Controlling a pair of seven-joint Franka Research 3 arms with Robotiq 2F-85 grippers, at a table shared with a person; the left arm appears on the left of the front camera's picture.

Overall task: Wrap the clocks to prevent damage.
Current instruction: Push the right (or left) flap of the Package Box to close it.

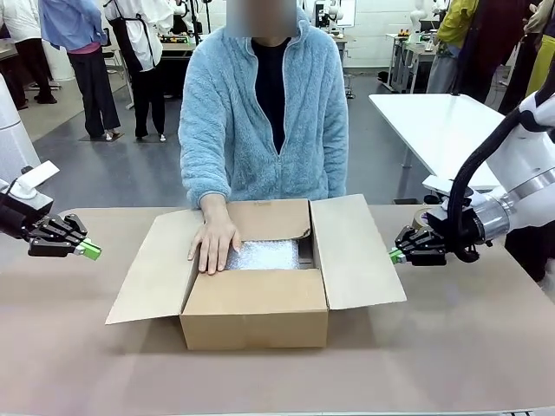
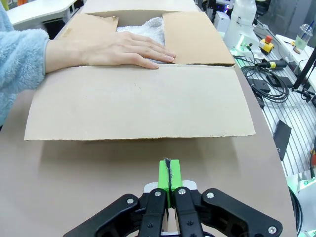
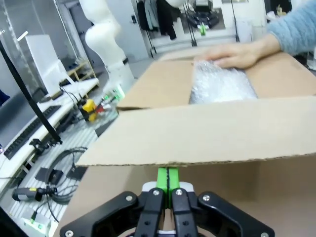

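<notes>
Clocks [image 1: 263, 255], bubble-wrapped bundle, lying inside cardboard box [image 1: 256, 316], partly under person's hand [image 1: 212, 245]. Likely feeling light, soft outside, fragile inside, slippery; taking by sides looking safest. Left gripper [image 1: 89, 251], right gripper [image 1: 395, 256] hanging clenched, empty.

Right gripper: black two-finger right gripper [image 3: 167, 174] at the bottom edge, green pads pressed together, nothing between them, under the near flap's edge.
Box: large brown cardboard box [image 3: 207, 131], flaps spread open.
Clocks: whitish-grey bubble-wrap bundle [image 3: 219, 84] lying inside the box.
Hand: person's hand [image 3: 237, 53], blurred, in a light-blue fleece sleeve [image 3: 296, 27], at the bundle's far end.
</notes>
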